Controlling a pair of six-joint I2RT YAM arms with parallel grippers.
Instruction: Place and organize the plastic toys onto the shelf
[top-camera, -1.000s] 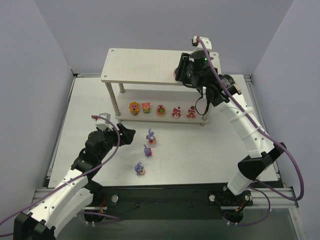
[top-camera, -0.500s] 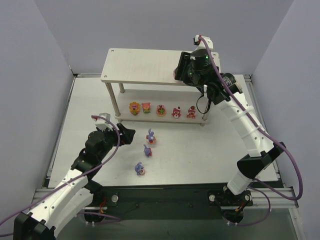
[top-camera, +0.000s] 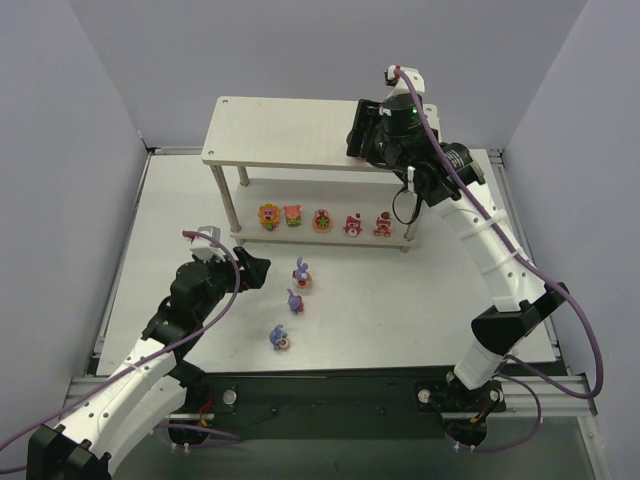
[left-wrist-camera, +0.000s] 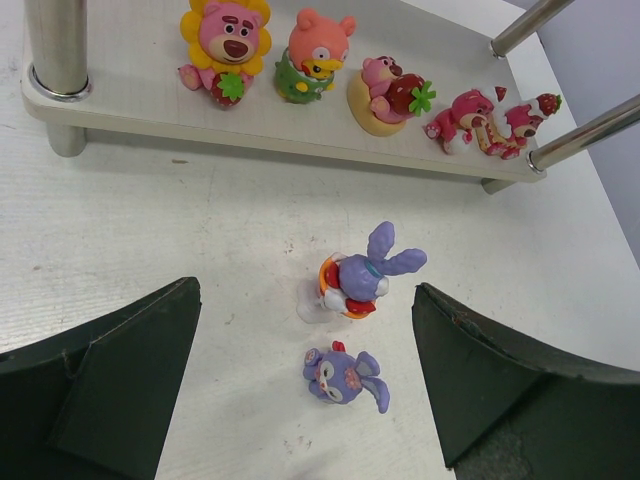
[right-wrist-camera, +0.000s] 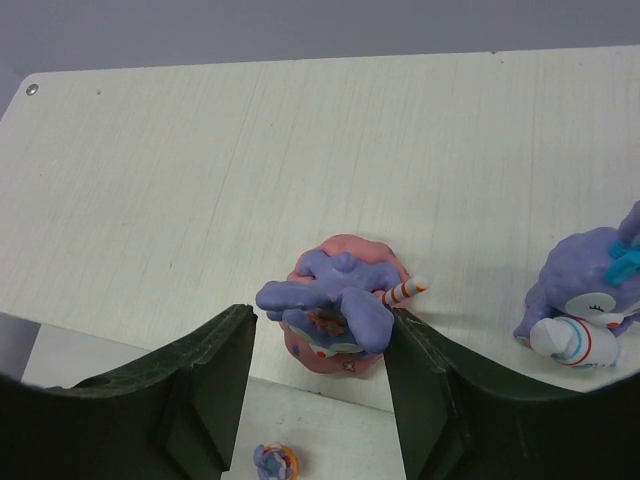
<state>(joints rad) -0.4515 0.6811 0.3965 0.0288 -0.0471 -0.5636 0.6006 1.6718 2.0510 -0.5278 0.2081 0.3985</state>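
Note:
On the shelf's top board (right-wrist-camera: 200, 180), near its front edge, stands a purple bunny on a pink base (right-wrist-camera: 335, 315). My right gripper (right-wrist-camera: 320, 330) straddles it, open: the left finger stands clear and the right finger is close by an ear. A second bunny (right-wrist-camera: 585, 300) stands to its right. Five red, pink and yellow toys line the lower tier (left-wrist-camera: 150, 105). Three bunnies (top-camera: 294, 301) are on the table. My left gripper (left-wrist-camera: 305, 330) hovers open over two of them, an upright one (left-wrist-camera: 360, 280) and one lying down (left-wrist-camera: 345, 375).
The shelf (top-camera: 290, 130) stands at the back of the white table (top-camera: 400, 290) on metal legs (left-wrist-camera: 55, 45). The right arm reaches over the shelf's right end. Grey walls close in the left and right sides.
The right gripper's jaws have spread apart and let go of the bunny on the pink base, and the wrist has risen slightly. The left arm has not moved.

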